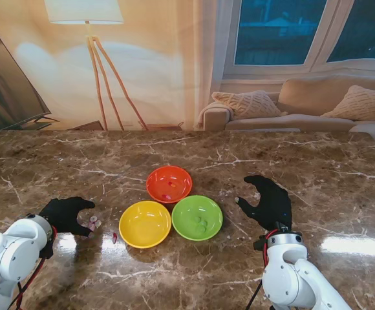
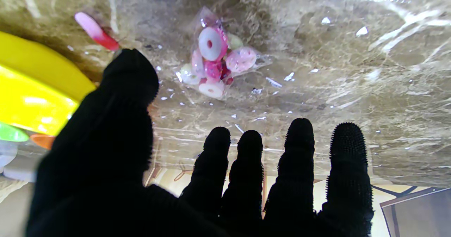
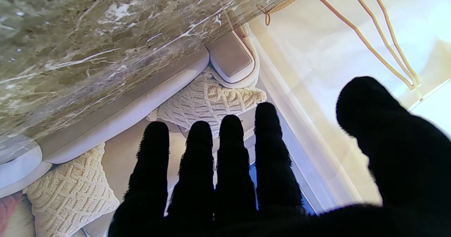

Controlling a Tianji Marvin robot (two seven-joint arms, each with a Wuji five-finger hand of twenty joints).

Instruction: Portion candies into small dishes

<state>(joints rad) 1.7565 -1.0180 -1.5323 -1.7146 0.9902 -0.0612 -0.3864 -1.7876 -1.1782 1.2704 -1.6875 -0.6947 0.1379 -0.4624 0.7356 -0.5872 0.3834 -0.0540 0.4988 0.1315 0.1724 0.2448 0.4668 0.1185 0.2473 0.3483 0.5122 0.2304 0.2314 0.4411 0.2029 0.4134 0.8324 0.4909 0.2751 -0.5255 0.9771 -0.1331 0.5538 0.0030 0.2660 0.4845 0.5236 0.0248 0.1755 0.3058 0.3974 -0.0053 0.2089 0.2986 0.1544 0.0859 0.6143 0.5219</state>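
Three small dishes sit mid-table: a red dish (image 1: 169,183) holding a couple of candies, a yellow dish (image 1: 145,223) (image 2: 31,89), and a green dish (image 1: 197,217) with a few pale candies. A clear bag of pink and white ring candies (image 2: 215,62) (image 1: 94,223) lies on the table just beyond my left hand (image 1: 66,215) (image 2: 197,180), which is open above it with nothing held. One loose pink-red candy (image 2: 96,31) (image 1: 114,237) lies between the bag and the yellow dish. My right hand (image 1: 267,201) (image 3: 246,173) hovers open to the right of the green dish, holding nothing.
The marble table (image 1: 317,168) runs wide to the right and far side. A sofa with cushions (image 1: 317,103) and a floor lamp (image 1: 103,71) stand beyond the far edge. A dark screen (image 1: 3,84) is at the far left.
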